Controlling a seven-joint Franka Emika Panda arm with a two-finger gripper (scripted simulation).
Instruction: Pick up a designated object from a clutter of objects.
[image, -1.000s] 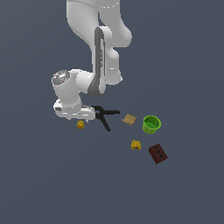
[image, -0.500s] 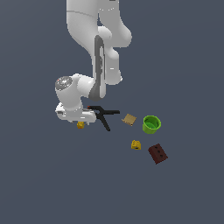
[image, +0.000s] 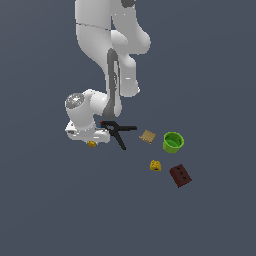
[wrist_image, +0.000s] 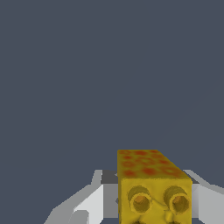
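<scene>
Slate-grey floor (image: 60, 210) – plain, wall-less, clutter scattered, gripper (image: 91, 143) low over golden-yellow block (wrist_image: 151, 188), fingers astride, grasp unclear

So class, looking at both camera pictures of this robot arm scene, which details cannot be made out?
- Exterior view: the white gripper body covers most of the small golden-yellow spotted block; its fingertips are hidden.
- Wrist view: the block is cut off by the picture's edge and hides any finger contact, so grip is uncertain.
- Exterior view: the dark red-brown block shows dark holes on top, but their depth is unclear.
</scene>
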